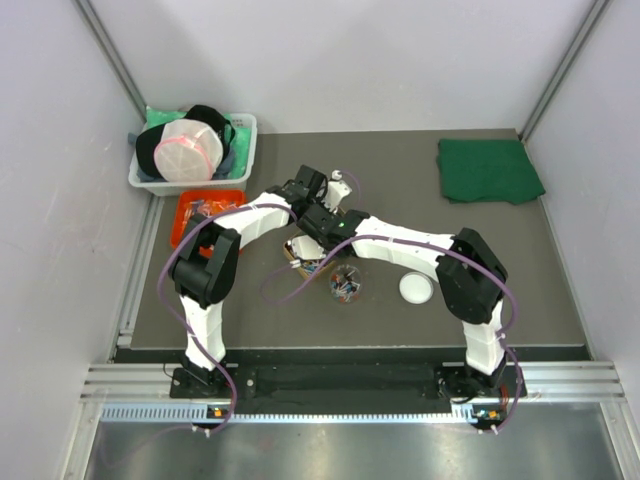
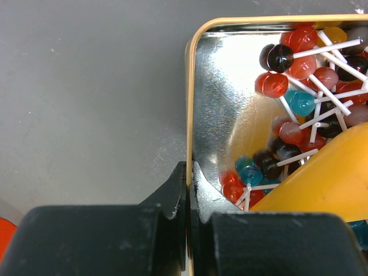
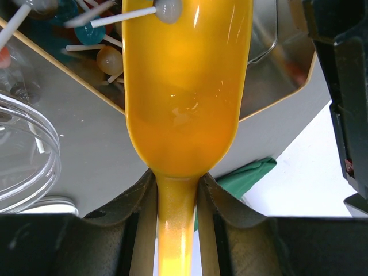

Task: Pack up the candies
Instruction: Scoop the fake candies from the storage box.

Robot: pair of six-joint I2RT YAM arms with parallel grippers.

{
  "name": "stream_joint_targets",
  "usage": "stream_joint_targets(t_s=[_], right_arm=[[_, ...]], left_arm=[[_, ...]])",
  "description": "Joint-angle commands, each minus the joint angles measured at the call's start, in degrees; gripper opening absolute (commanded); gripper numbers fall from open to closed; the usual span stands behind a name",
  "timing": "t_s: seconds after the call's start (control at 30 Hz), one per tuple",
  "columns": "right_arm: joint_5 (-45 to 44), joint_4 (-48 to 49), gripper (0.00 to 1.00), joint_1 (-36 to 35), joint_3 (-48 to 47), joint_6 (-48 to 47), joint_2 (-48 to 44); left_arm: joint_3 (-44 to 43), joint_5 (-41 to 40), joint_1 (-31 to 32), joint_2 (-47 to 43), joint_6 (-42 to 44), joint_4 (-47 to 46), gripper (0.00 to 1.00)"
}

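The candies [image 2: 299, 98] are small red, blue and dark sweets on white sticks, heaped in a shiny metal tin [image 2: 230, 103] with a tan rim. My left gripper [image 2: 188, 178] is shut on that rim, one finger outside the wall and one inside. My right gripper [image 3: 177, 190] is shut on the handle of the orange scoop [image 3: 184, 86]. The scoop's bowl reaches into the tin, and a pale candy [image 3: 168, 8] rests at its far end. The left wrist view shows the scoop [image 2: 328, 178] lying among the candies at the lower right.
A clear round cup [image 1: 346, 284] holding some candies stands just right of the tin, with a white lid [image 1: 416, 289] beside it. A green cloth [image 1: 487, 170] lies back right. An orange tray [image 1: 205, 212] and a white bin [image 1: 195, 150] of odds and ends sit back left.
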State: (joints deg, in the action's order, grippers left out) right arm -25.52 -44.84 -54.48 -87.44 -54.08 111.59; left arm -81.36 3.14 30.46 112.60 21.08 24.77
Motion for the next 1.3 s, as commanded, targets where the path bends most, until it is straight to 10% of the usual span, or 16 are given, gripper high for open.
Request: stream_joint_targets(t_s=[0.0,1.27], right_arm=[[1.25,0.55,0.0,-1.95,-2.82,3.19,-0.67],[12.15,5.73,0.0,4.38,7.36,18.14,-14.64]], left_arm=[[0.41,-2.08,1.45,-2.91,-1.13,-5.09,0.0],[-0.02,-2.61,0.39,-0.98,-2.18,-5.09,0.0]])
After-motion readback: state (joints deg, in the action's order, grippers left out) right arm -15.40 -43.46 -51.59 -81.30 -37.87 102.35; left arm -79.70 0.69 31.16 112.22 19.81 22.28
